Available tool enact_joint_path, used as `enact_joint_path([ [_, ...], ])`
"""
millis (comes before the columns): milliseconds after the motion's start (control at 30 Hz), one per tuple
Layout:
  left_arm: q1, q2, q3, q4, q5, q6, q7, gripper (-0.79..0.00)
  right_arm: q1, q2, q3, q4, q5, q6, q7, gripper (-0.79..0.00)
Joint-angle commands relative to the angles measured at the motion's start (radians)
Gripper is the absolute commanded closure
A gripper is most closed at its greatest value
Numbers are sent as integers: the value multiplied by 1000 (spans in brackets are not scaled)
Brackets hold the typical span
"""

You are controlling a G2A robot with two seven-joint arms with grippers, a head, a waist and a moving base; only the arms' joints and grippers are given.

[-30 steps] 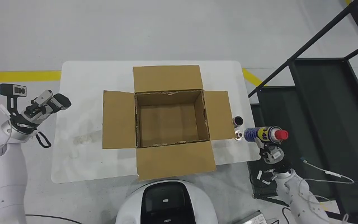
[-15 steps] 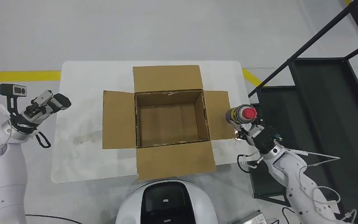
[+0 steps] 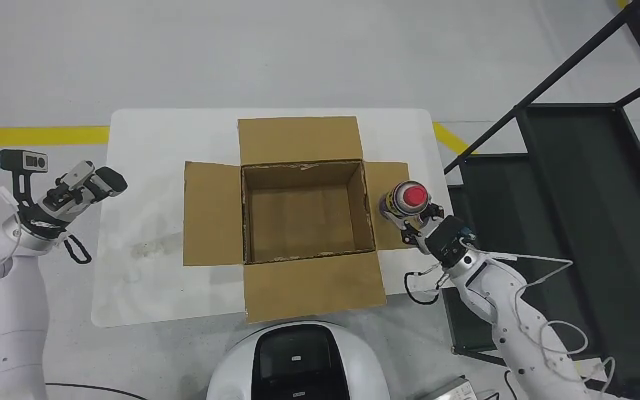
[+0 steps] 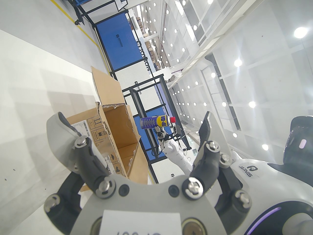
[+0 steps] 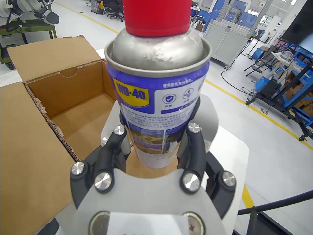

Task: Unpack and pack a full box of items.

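Note:
An open cardboard box (image 3: pixel 306 208) stands in the middle of the white table (image 3: pixel 150 170), all flaps folded out, its inside bare. My right gripper (image 3: pixel 418 226) is shut on a blue and yellow spray can with a red cap (image 3: pixel 405 198), held upright above the box's right flap (image 3: pixel 392 205). The same spray can (image 5: pixel 157 81) rises between my right gripper's fingers (image 5: pixel 195 138), with the box (image 5: pixel 66 99) just beyond it. My left gripper (image 3: pixel 98 185) is open and holds nothing, beyond the table's left edge. The left wrist view has the box (image 4: pixel 115 133) and the spray can (image 4: pixel 157 121) far off.
A dark metal frame with steps (image 3: pixel 560 200) stands close to the table's right side. A yellow floor line (image 3: pixel 55 134) runs behind the table. Bare table surface lies left of the box.
My right arm has carried the spray can leftwards from beyond the table's right edge to above the box's right flap, turning it only a little. The left arm has stayed still.

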Motion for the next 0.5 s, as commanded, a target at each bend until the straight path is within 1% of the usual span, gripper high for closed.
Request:
enact_joint_path([
  [0, 0, 0, 0, 0, 0, 0, 0, -785, 0, 0, 0, 0, 0, 0, 0, 0],
  [133, 0, 0, 0, 0, 0, 0, 0, -785, 0, 0, 0, 0, 0, 0, 0, 0],
  [200, 0, 0, 0, 0, 0, 0, 0, -785, -8, 1, -3, 1, -41, 5, 29, 0],
  [233, 0, 0, 0, 0, 0, 0, 0, -785, -13, 4, -7, -10, -88, -4, 47, 0],
  [333, 0, 0, 0, 0, 0, 0, 0, -785, -11, 9, -17, -69, -187, -33, 107, 0],
  [467, 0, 0, 0, 0, 0, 0, 0, -785, 35, 14, -44, -187, -266, -123, 220, 0],
])
